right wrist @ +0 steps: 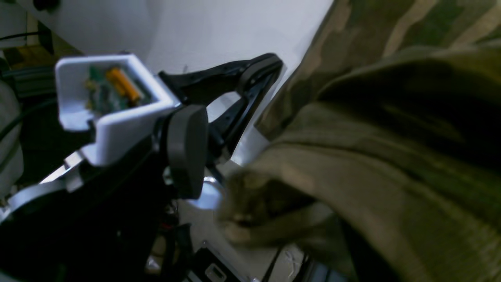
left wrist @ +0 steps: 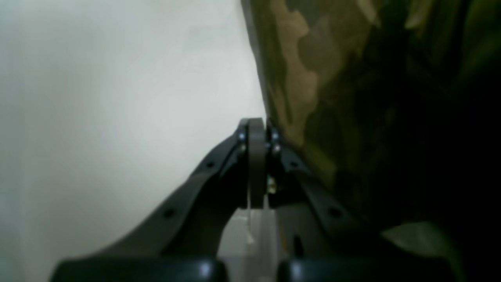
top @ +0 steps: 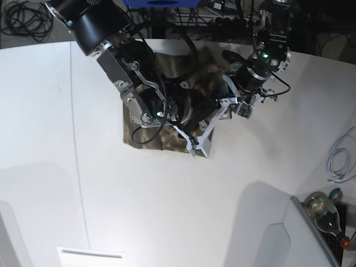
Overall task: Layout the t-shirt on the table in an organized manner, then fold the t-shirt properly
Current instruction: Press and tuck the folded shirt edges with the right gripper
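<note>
The camouflage t-shirt (top: 146, 135) lies bunched on the white table (top: 167, 206) beneath both arms. In the left wrist view my left gripper (left wrist: 256, 124) is shut, pads pressed together, and the t-shirt (left wrist: 313, 90) edge runs right beside its right finger; I see no cloth between the pads. The right wrist view shows that same left gripper (right wrist: 270, 64) from the side, at the edge of the t-shirt (right wrist: 391, 164). Folds of cloth there hang close to the lens and hide my right gripper's fingers. In the base view the right arm (top: 139, 94) leans over the shirt.
A thin seam (top: 78, 167) runs down the table's left part. A glass bottle (top: 322, 208) and a grey panel (top: 286, 236) sit at the front right corner, and a pale cable (top: 339, 161) lies at the right edge. Cables and equipment (top: 22, 16) crowd the far edge.
</note>
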`<state>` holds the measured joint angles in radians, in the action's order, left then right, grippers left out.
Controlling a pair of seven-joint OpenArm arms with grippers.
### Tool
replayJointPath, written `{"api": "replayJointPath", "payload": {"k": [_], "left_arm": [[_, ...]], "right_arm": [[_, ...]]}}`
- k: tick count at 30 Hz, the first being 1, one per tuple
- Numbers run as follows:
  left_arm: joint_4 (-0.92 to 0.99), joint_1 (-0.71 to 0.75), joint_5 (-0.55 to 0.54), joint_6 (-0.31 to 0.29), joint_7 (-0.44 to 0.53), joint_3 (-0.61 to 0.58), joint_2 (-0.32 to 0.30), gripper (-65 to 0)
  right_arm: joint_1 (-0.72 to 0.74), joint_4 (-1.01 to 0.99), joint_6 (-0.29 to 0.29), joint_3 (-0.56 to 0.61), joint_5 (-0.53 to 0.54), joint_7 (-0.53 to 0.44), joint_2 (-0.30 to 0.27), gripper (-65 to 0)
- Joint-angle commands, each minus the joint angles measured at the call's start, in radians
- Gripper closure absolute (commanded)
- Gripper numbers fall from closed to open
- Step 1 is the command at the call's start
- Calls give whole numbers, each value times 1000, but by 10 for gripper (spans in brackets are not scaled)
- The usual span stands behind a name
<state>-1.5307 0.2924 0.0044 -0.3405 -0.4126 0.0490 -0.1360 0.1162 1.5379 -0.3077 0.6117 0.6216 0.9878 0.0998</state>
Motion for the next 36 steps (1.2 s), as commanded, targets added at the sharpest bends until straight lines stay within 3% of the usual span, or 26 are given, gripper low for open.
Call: {"api": "replayJointPath", "payload": {"k": [1, 8, 11, 15, 20, 27, 29, 31, 34, 36], "left_arm": [[-40, 8, -4, 1, 21, 32, -11, 0], [-158, 72, 7, -4, 19, 337, -44, 0], [-179, 120, -4, -4, 19, 417, -100, 0], [-182, 159, -4, -4, 19, 500, -115, 0], [-147, 161, -4, -4, 19, 532, -115, 0], [-132, 150, -4, -4, 19, 524, -112, 0], [-132, 149, -4, -4, 19, 524, -112, 0], [-132, 149, -4, -4, 19, 524, -112, 0], [-130, 150, -4, -4, 19, 524, -112, 0], [-120, 150, -4, -4, 19, 524, -112, 0]], "right_arm": [[30, 22, 3, 0, 11, -22, 15, -353], [69, -27, 3, 1, 10, -25, 15, -353], [116, -95, 3, 37, 10, -25, 15, -353], [175, -170, -3, 103, 10, -25, 19, -351], [214, -182, -129, 113, 14, -11, 21, -353], [273, -176, -94, 222, 16, 56, 19, -353], [248, -159, -107, 218, 11, 7, 16, -350], [208, -133, -129, 193, 10, -122, -5, -353], [225, -145, -78, 245, 14, -79, -18, -351], [213, -144, -101, 219, 11, -96, -21, -350]]}}
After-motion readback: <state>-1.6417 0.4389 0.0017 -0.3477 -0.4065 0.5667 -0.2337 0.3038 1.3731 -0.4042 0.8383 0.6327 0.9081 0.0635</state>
